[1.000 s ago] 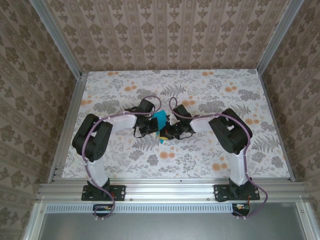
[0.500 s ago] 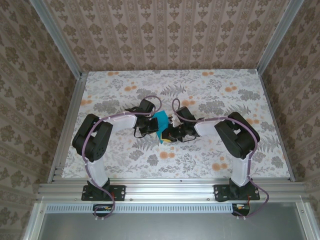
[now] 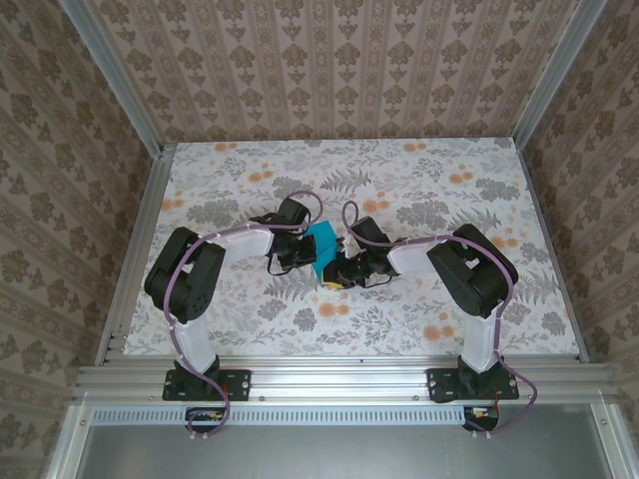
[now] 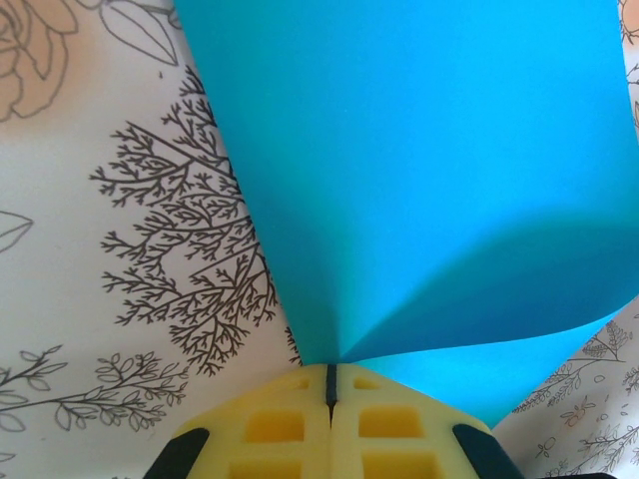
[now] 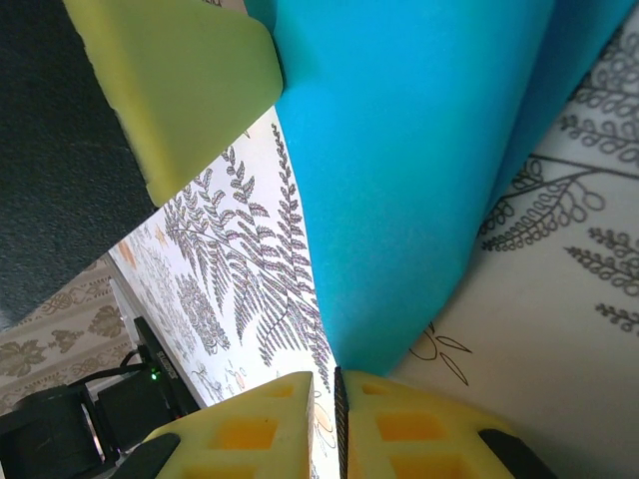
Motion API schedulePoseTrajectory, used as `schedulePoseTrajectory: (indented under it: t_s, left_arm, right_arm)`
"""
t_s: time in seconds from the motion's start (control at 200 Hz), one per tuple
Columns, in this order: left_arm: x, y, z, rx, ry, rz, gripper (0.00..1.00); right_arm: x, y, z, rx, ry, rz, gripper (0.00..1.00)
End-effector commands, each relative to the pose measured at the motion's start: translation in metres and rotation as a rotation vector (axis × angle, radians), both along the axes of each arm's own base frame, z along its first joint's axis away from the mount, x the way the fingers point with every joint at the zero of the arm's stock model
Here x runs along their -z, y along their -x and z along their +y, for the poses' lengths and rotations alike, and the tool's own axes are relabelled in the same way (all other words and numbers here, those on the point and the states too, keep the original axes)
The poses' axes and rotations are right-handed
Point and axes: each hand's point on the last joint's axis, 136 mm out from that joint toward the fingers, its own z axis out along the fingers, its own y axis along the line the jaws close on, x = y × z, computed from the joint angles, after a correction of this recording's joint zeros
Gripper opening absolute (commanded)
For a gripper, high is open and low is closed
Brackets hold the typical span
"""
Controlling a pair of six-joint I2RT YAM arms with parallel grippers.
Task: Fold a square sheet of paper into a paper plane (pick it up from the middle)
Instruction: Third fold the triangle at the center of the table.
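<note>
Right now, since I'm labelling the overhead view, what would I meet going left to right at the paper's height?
Left frame rail → left arm → teal sheet of paper → right arm → right frame rail.

In the left wrist view the paper (image 4: 419,150) is cut off by the top and right edges, and the left end effector (image 4: 329,384), in whose seam a corner is hidden, is cropped at the bottom. In the right wrist view the paper is cut by the top edge, and whether its tip is pinched by the cropped right end effector (image 5: 339,389) cannot be told. From above, both grips are too small to be made out.
</note>
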Motion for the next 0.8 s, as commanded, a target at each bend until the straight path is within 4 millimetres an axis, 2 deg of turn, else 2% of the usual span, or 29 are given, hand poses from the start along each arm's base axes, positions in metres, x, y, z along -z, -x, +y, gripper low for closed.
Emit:
schedulePoseTrajectory:
  t_s: [0.0,0.205,0.36,0.47,0.545,0.795]
  left_arm:
    - [0.053,0.038,0.040,-0.026,-0.205,0.165,0.00]
    - [0.050,0.037,0.039,-0.022,-0.203,0.159,0.00]
    - [0.043,0.034,0.037,-0.014,-0.192,0.143,0.00]
    - [0.032,0.028,0.031,0.001,-0.172,0.116,0.00]
    - [0.027,0.023,0.029,0.004,-0.165,0.103,0.00]
    - [0.031,0.022,0.028,0.002,-0.166,0.113,0.00]
  right_arm:
    - [0.008,0.003,0.000,-0.011,0.025,0.007,0.16]
    - [-0.008,-0.003,0.005,-0.012,-0.013,-0.034,0.16]
    - [-0.016,-0.010,-0.020,0.031,0.098,-0.119,0.20]
    - [-0.012,-0.015,-0.043,0.081,0.229,-0.160,0.26]
    - [-0.008,-0.018,-0.050,0.100,0.277,-0.163,0.27]
    - [0.000,-0.020,-0.037,0.091,0.268,-0.123,0.28]
